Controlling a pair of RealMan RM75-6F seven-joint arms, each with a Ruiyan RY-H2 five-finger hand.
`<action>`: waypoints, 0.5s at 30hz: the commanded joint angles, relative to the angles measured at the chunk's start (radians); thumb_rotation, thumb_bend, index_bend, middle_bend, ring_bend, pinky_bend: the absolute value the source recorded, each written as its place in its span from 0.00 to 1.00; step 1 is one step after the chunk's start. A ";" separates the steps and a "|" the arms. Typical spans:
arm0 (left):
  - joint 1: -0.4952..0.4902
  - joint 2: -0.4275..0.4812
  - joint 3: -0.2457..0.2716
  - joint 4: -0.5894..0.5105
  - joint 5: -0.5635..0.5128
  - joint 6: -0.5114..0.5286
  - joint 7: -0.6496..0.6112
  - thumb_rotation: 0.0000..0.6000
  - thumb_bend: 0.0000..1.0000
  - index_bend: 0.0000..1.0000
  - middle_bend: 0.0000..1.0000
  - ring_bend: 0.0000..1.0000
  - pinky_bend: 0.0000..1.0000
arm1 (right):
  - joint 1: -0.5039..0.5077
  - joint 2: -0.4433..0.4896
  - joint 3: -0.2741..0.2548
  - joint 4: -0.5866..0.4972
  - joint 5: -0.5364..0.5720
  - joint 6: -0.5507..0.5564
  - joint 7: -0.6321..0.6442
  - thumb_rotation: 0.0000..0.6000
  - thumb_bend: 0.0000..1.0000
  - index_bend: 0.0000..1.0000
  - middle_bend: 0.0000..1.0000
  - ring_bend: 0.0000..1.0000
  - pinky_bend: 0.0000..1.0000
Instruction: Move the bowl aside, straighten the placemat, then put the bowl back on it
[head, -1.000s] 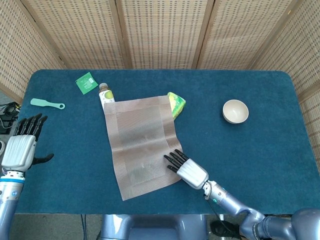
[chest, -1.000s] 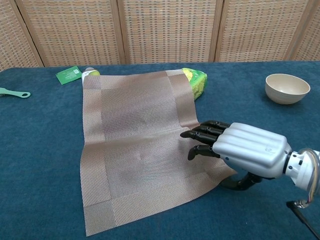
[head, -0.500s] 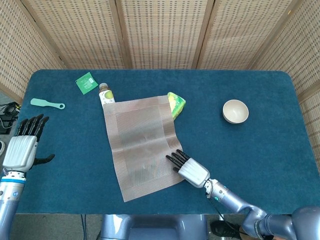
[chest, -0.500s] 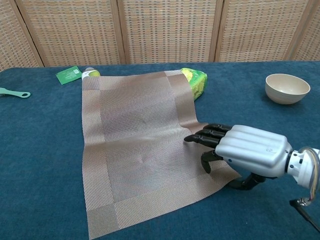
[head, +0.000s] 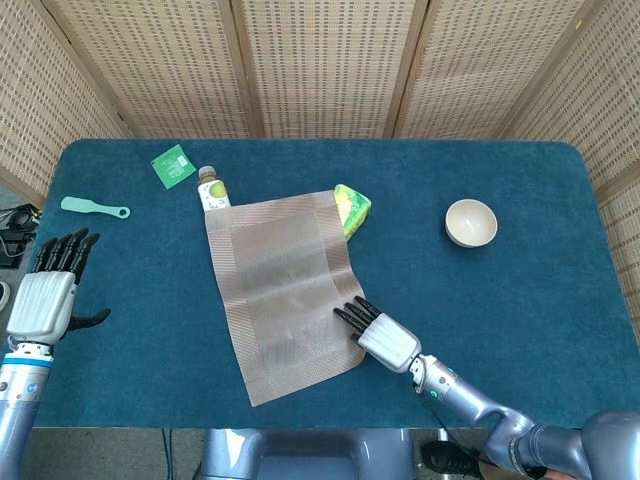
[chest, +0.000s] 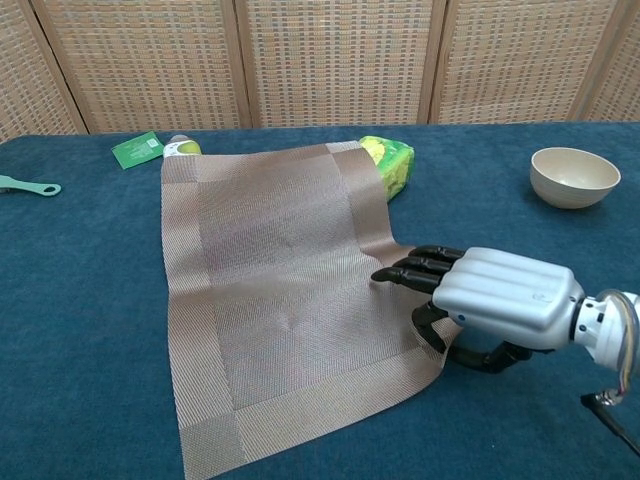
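Note:
The brown woven placemat (head: 283, 290) (chest: 285, 290) lies skewed on the blue table, its far edge over a bottle and a green packet. My right hand (head: 376, 333) (chest: 480, 295) pinches the mat's right edge near the front corner, fingers on top and thumb curled beneath. The cream bowl (head: 471, 222) (chest: 574, 176) stands upright off the mat at the far right. My left hand (head: 45, 290) hovers open at the table's left edge, holding nothing, seen only in the head view.
A small bottle (head: 211, 186) (chest: 181, 146) and a yellow-green packet (head: 351, 207) (chest: 389, 162) lie at the mat's far edge. A green card (head: 173, 165) (chest: 137, 149) and a mint spatula (head: 94, 208) (chest: 28, 185) rest at the far left. Wicker screens stand behind the table.
My right hand has dragged the mat's right edge to the right, turning the mat slightly. Its thumb has curled under the edge. The left hand barely moved.

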 joint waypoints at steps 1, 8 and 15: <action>0.000 -0.001 0.000 0.000 0.000 0.001 0.001 1.00 0.00 0.00 0.00 0.00 0.00 | 0.003 -0.004 -0.006 0.012 -0.011 0.012 0.015 1.00 0.64 0.67 0.00 0.00 0.00; -0.001 -0.002 0.002 -0.001 0.000 -0.003 0.004 1.00 0.00 0.00 0.00 0.00 0.00 | 0.009 -0.004 -0.026 0.034 -0.053 0.053 0.056 1.00 0.64 0.67 0.00 0.00 0.00; -0.001 -0.004 0.003 -0.001 0.001 -0.002 0.007 1.00 0.00 0.00 0.00 0.00 0.00 | 0.023 0.057 -0.103 0.041 -0.203 0.181 0.090 1.00 0.64 0.68 0.00 0.00 0.00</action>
